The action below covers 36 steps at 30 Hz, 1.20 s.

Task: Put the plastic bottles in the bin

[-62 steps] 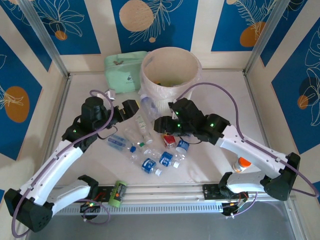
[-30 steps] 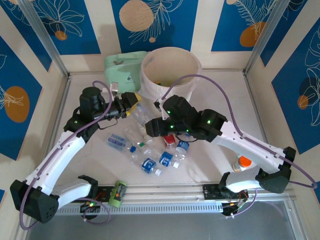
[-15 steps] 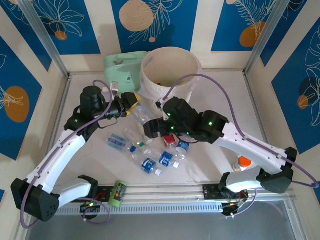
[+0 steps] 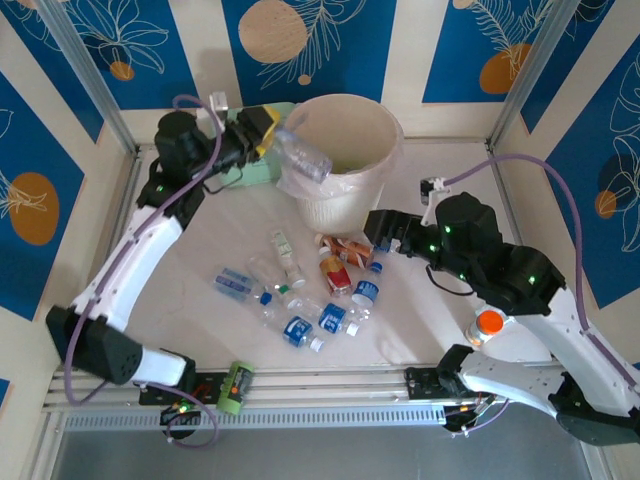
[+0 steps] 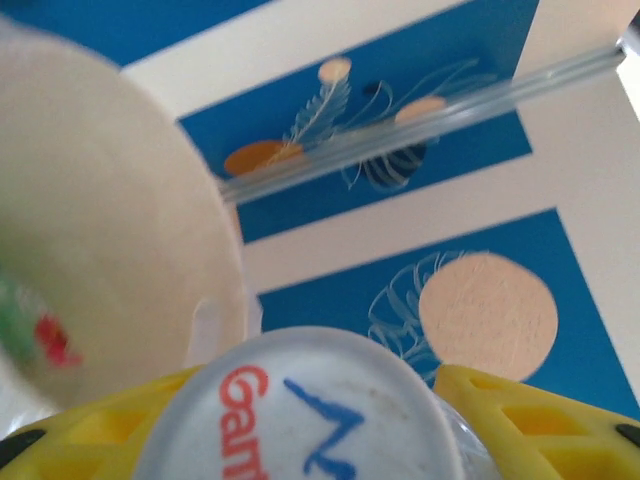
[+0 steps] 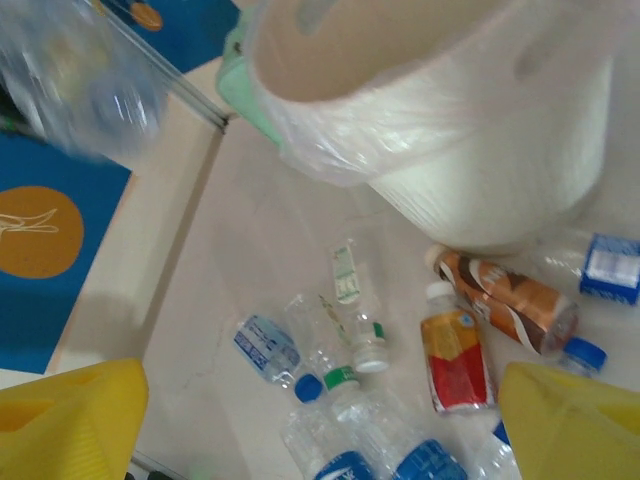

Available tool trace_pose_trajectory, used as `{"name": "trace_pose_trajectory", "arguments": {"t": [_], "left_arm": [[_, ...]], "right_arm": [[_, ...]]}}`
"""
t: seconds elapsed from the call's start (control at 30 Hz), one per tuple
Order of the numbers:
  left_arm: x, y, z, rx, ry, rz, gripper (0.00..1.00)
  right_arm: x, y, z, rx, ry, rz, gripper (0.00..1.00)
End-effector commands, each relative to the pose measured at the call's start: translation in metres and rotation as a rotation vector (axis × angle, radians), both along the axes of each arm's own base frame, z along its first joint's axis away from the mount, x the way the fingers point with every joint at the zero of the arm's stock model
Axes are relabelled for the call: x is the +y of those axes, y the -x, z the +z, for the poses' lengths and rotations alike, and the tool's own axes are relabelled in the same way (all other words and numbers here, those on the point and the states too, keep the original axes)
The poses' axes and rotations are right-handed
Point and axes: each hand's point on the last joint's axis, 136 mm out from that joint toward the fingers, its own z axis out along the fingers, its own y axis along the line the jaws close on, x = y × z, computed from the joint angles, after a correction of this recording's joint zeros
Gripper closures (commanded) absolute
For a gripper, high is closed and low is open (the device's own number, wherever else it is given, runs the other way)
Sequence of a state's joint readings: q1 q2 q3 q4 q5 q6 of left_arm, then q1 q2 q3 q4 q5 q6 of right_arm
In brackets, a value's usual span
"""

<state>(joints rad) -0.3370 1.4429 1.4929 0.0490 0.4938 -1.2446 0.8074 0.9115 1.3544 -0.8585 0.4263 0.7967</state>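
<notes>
Up at the top centre of the overhead view, the left gripper [image 4: 268, 130] is clamped on a clear bottle [image 4: 302, 157], its yellow fingers [image 5: 530, 430] pressed on either side of the bottle's round cap, which carries red and blue lettering, and the bottle slants across the left rim of the bin [image 4: 392, 128], over the edge of the white liner bag; the pale-green pouch [image 4: 250, 172] sits just behind that arm. Over on the right side, the right gripper [image 6: 322, 425] hangs with its yellow fingers [image 6: 70, 420] spread wide apart and nothing between them, looking down on the table [image 4: 440, 180]. The loose bottles [image 4: 300, 300] lie scattered on the table in front of the bin, in the middle of the frame, a red-labelled bottle [image 6: 455, 362] beside a brown-labelled bottle [image 6: 508, 303] (that one nearly touching the bin's base). One orange-capped bottle [image 4: 487, 325] stands well apart at lower right, by the right arm
</notes>
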Motion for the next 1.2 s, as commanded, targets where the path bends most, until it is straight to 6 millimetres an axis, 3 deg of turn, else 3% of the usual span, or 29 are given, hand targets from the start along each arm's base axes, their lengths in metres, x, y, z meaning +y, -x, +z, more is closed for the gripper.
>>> {"name": "trace_pose_trajectory", "arguments": {"t": [0.0, 0.1, 0.23, 0.47, 0.7, 0.93, 1.17], "left_arm": [[-0.001, -0.032, 0.036, -0.070, 0.068, 0.073, 0.55], [-0.016, -0.057, 0.037, -0.059, 0.043, 0.083, 0.56], [-0.029, -0.082, 0.022, -0.020, -0.013, 0.126, 0.56], [-0.069, -0.107, -0.013, -0.019, -0.201, 0.145, 0.56], [-0.089, -0.130, -0.054, 0.046, -0.244, 0.160, 0.55], [-0.100, -0.134, -0.069, 0.068, -0.270, 0.146, 0.35], [-0.098, -0.130, -0.051, 0.032, -0.251, 0.144, 0.16]], "right_arm": [[-0.004, 0.003, -0.025, 0.092, -0.008, -0.036, 0.09], [-0.010, 0.007, -0.038, 0.128, 0.002, -0.058, 0.09], [-0.015, 0.010, -0.056, 0.174, 0.011, -0.078, 0.09], [-0.016, 0.008, -0.075, 0.221, -0.003, -0.091, 0.10], [-0.022, 0.010, -0.084, 0.254, 0.005, -0.109, 0.10], [-0.025, 0.007, -0.086, 0.266, -0.008, -0.119, 0.11], [-0.026, 0.001, -0.080, 0.256, -0.014, -0.120, 0.11]]}}
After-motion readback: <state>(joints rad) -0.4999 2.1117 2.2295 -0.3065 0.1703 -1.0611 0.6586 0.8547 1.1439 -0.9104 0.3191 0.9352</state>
